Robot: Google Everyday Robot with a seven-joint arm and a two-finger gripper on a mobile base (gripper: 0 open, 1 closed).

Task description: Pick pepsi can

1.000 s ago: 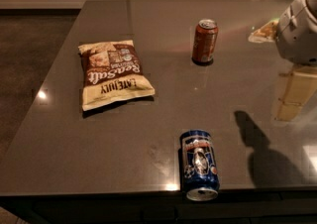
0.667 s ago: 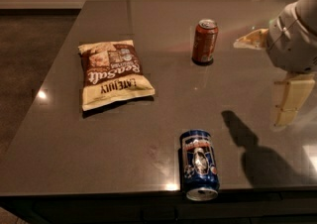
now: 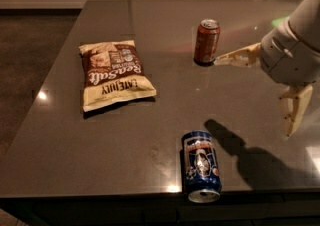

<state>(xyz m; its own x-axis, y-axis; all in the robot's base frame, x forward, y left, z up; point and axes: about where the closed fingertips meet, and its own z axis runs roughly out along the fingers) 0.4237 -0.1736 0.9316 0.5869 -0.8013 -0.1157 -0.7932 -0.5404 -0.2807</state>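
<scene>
The pepsi can (image 3: pixel 201 165), dark blue with a white and red picture label and silver ends, lies on its side near the front edge of the dark table (image 3: pixel 150 130), its open end toward the camera. My gripper (image 3: pixel 253 95) hangs above the table at the right, up and to the right of the can and well apart from it. It is open, with one pale finger (image 3: pixel 235 58) pointing left toward the orange-brown can and the other finger (image 3: pixel 294 110) pointing down. It holds nothing.
An orange-brown can (image 3: pixel 207 41) stands upright at the back middle, close to the tip of my upper finger. A chip bag (image 3: pixel 114 72) lies flat at the left. The table's front edge runs just below the pepsi can. Dark floor lies to the left.
My gripper and arm have moved left, further over the table. Its shadow has slid left toward the pepsi can. The cans and the bag have not moved.
</scene>
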